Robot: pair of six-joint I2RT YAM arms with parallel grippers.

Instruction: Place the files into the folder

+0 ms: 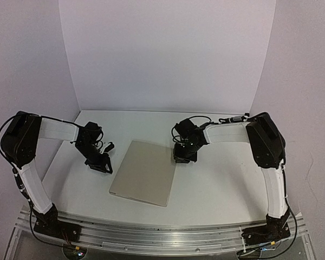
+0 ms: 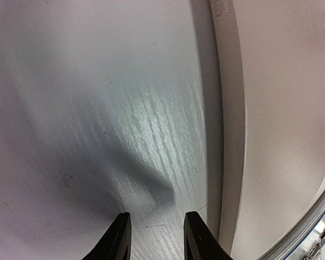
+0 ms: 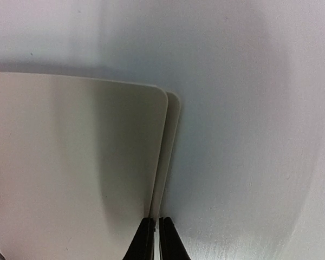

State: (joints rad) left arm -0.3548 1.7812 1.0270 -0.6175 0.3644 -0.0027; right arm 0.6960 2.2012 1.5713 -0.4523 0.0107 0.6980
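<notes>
Left pincer [image 1: 101,166] hangs over the bare table [image 1: 222,179] just left of the folder [image 1: 143,173] and apart from it. Its fingers [image 2: 121,238] stand partly open with nothing between them.

Middle of my reach: the folder lies flat and shut, its long sides slanting a little. No printed sheet lies left, right, ahead of or behind it, so I judge the files are inside and the closing step is in hand.

Right pincer [image 3: 156,225] sits at the folder's far right edge, its fingers drawn almost together with only a slit between them. Whether the lip of the cover is caught in that slit I cannot tell, as the edge runs out of the picture just there.

My next move, as I judge it, is to get the right pincer off that edge without dragging the cover up or sliding the folder. If the cover springs, I press it flat.

From above I see the whole folder and both arms flanking it, but the folder reads as a single slab. My right wrist view shows what that one misses: two rounded corners, the upper cover offset from the layer beneath. My left wrist view adds only the folder's left edge, lying to the right of my open fingers.
</notes>
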